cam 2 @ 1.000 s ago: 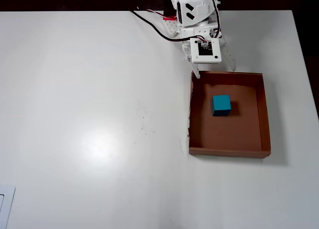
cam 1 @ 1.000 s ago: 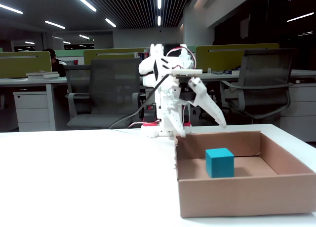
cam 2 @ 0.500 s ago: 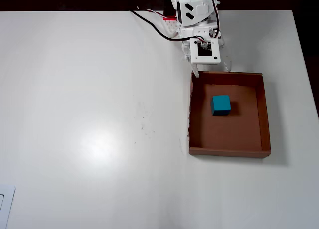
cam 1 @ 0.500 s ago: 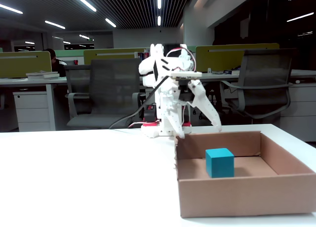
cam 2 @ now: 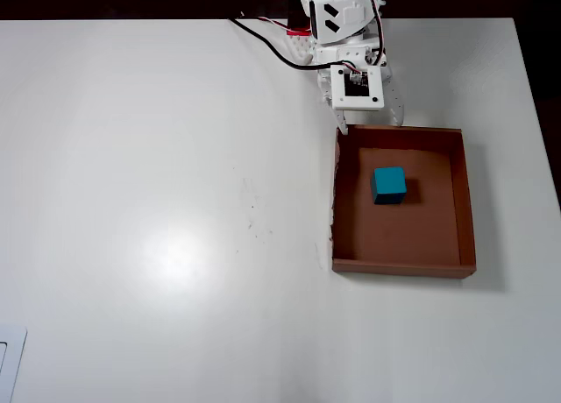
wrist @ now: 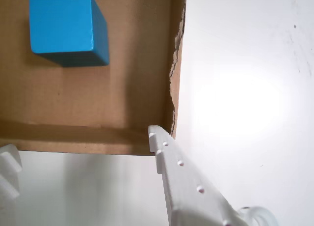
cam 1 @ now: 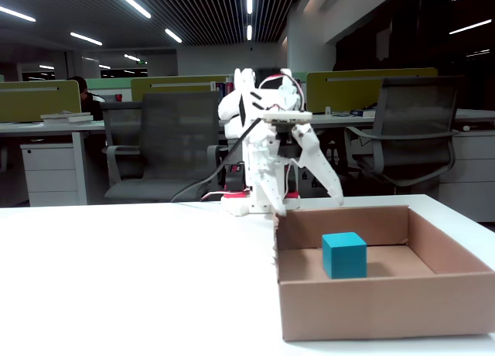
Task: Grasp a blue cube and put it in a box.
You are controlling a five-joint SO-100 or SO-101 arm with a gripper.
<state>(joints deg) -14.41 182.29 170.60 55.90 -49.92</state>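
Cardboard box (cam 2: 465, 201) with blue cube (cam 2: 388, 185) inside.

In the overhead view the cube (cam 2: 388, 184) sits in the box (cam 2: 467, 201), nearer its top wall, the box lies on the right part of the worktop (cam 2: 158, 201), and the tool (cam 2: 371, 118) hangs just above the box's top edge, apart from the cube.
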